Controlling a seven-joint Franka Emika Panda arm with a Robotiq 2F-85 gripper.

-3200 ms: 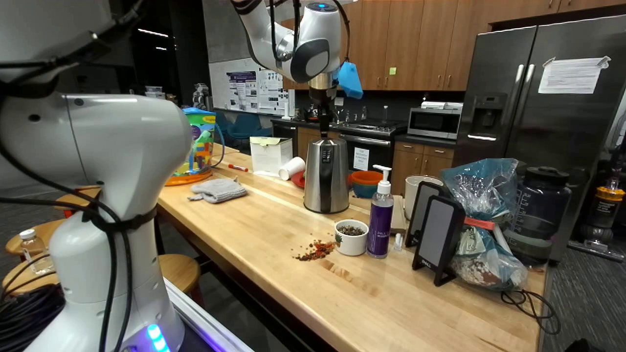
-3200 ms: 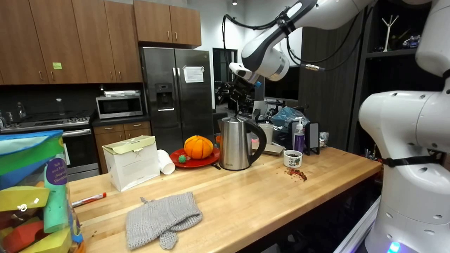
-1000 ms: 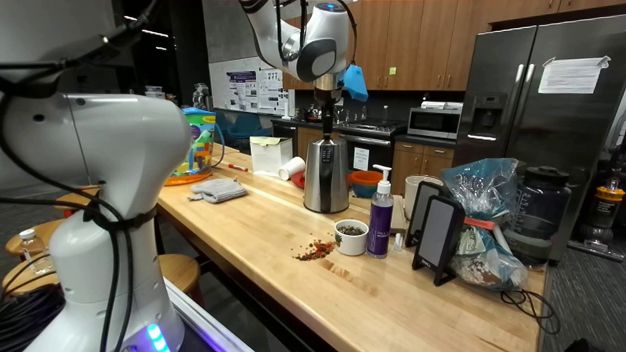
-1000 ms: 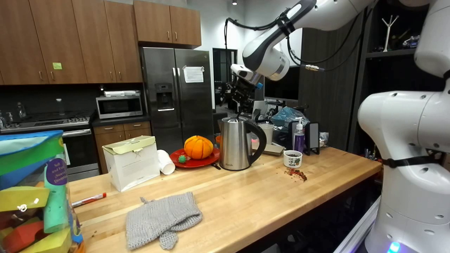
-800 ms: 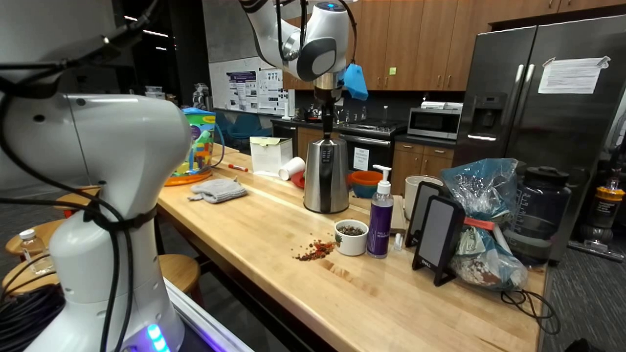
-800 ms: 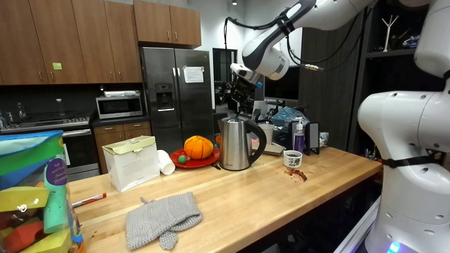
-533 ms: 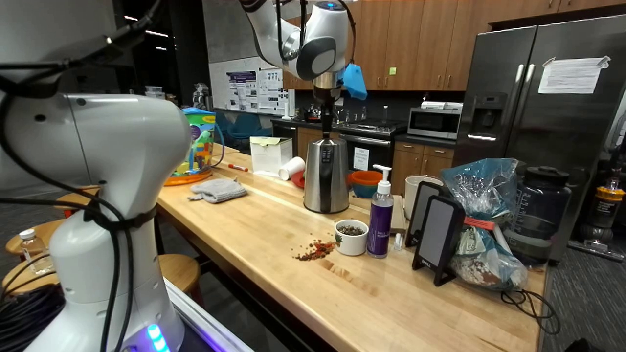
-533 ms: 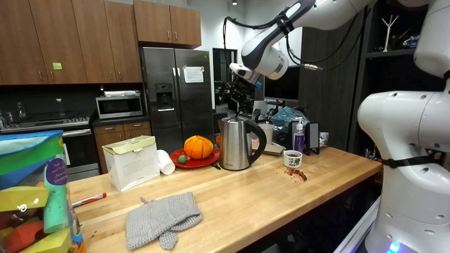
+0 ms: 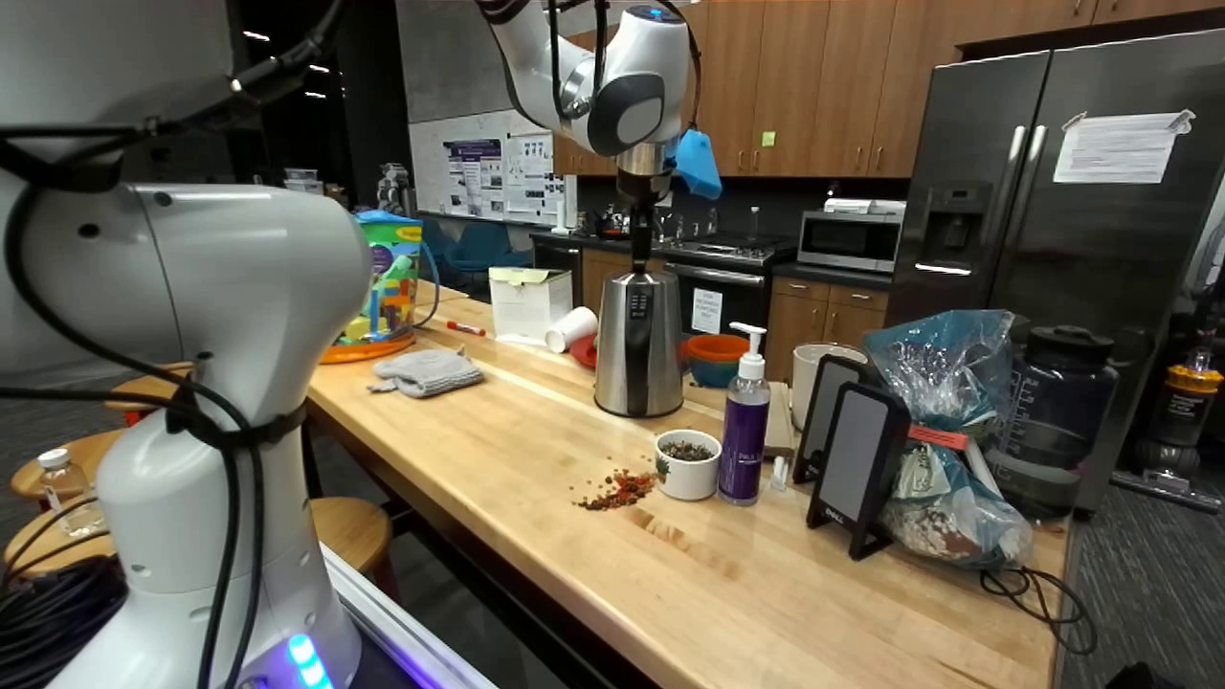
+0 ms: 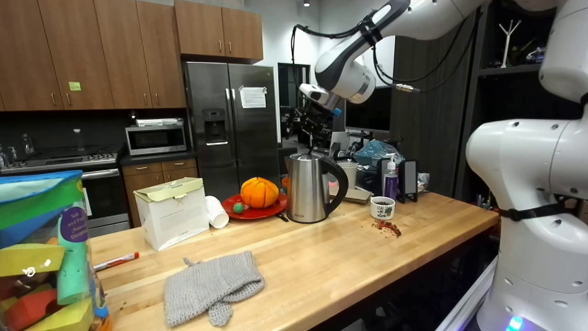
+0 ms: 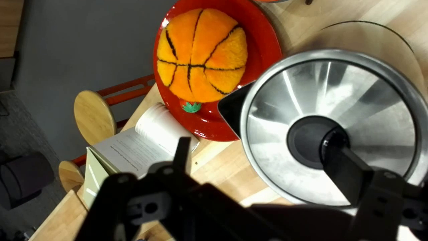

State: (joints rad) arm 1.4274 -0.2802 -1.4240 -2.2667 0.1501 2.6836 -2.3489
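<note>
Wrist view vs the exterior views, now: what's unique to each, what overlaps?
Wrist view only: the kettle lid face-on, with its black centre and one of the fingers overlapping it; whether they touch isn't clear.

Exterior views only, in both: the purple pump bottle, white bowl, fridge and microwave.

Shared: the kettle, white box, white cup on its side, red plate (mostly hidden in an exterior view) and the gripper.
</note>
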